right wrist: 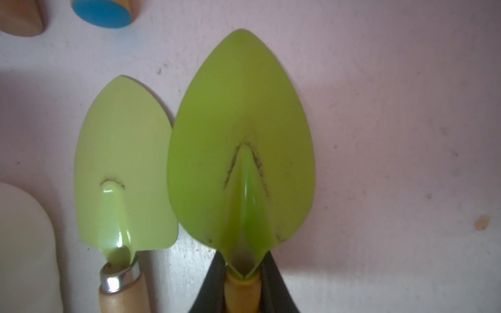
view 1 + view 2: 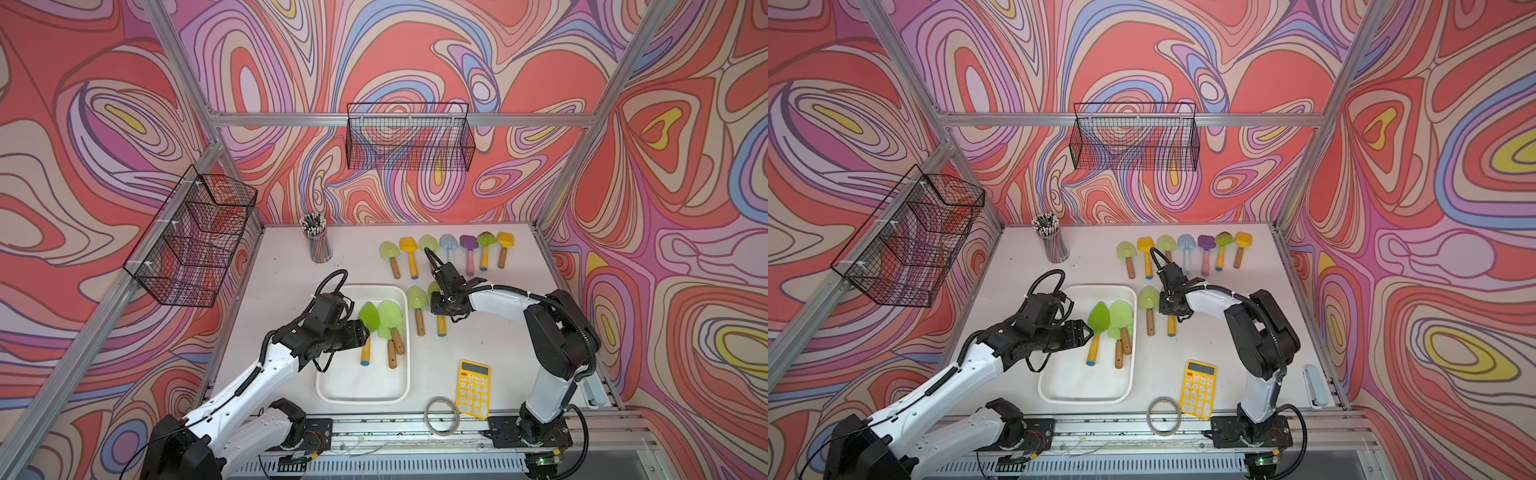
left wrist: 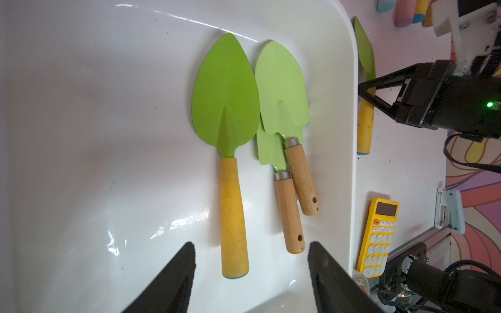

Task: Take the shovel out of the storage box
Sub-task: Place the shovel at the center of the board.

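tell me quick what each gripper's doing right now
left gripper: open, empty, over the box
right gripper: shut on a shovel by its handle, outside the box

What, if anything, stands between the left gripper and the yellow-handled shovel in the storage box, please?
Nothing visible. The left gripper hangs open above the yellow-handled shovel in the storage box; two wooden-handled shovels lie beside it.

Storage box (image 3: 351,168): glossy white plastic, smooth. Yellow-handled shovel (image 3: 225,94): smooth green painted blade, matt handle. Pale shovel (image 3: 282,86): bare wood handle, shiny metal ferrule. Table (image 1: 393,122): matt, speckled.
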`<state>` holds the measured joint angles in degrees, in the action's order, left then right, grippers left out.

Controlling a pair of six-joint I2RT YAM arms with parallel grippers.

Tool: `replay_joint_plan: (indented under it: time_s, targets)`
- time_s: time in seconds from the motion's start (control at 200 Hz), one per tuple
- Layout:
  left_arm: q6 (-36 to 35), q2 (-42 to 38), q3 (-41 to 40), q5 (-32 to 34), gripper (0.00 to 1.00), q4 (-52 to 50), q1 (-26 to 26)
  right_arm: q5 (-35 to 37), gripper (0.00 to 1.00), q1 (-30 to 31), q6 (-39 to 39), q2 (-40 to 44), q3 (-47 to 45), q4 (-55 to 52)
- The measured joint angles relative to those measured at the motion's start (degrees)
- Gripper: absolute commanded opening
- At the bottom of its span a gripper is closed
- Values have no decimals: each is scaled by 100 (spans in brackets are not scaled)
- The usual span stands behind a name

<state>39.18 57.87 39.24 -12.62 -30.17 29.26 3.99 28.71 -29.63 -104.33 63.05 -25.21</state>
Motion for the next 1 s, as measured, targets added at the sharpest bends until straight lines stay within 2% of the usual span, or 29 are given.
replay_joint_plan:
  time_s: [0.19, 0.371, 0.631, 0.711, 0.861, 1.002]
  targets:
    - [2, 0, -2, 0, 71, -2, 0, 15, 36, -2, 15, -2, -68, -74]
    - [2, 2, -2, 2, 72, -2, 0, 55, 41, -2, 11, 70, -96, -227]
    - [0, 232, 2, 87, 71, -11, 129, 26, 44, -2, 13, 855, -98, -549]
    - [-7, 387, 35, 188, 68, -44, 258, 4, 44, -2, 20, 1191, -28, -658]
    - [-35, 861, 293, 494, 61, -177, 581, -118, 37, -2, 24, 1779, 92, -737]
    - [-63, 1364, 553, 922, 59, -385, 925, -267, 33, -2, 17, 2194, 94, -754]
